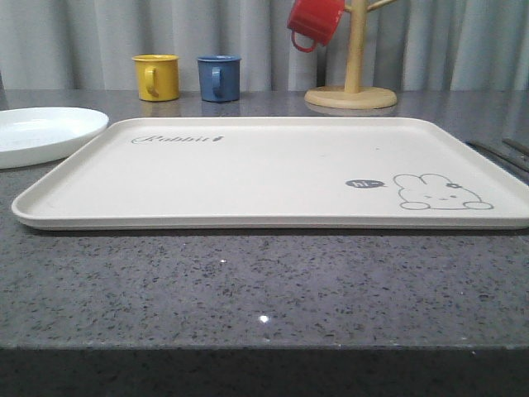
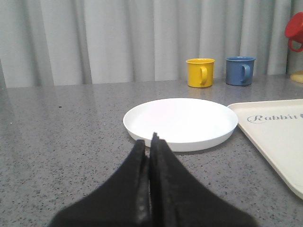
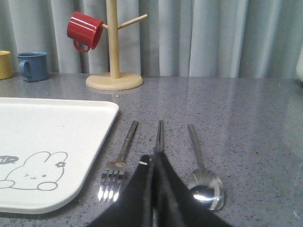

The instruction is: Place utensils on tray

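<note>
The cream tray (image 1: 273, 178) with the rabbit drawing lies bare in the middle of the grey counter. The white plate (image 1: 41, 132) rests on the counter just left of it. In the left wrist view my left gripper (image 2: 151, 139) is shut with nothing in it, a little short of the plate (image 2: 180, 120). Right of the tray (image 3: 47, 123) lie the fork (image 3: 120, 163), the chopsticks (image 3: 160, 135) and the spoon (image 3: 203, 182), side by side. My right gripper (image 3: 155, 158) is shut and empty over the near end of the chopsticks, hiding that end.
A yellow mug (image 1: 156, 77) and a blue mug (image 1: 219, 78) stand behind the tray. A wooden mug tree (image 1: 354, 78) at the back right carries a red mug (image 1: 314, 22). A grey curtain closes off the back. The counter's front edge is near.
</note>
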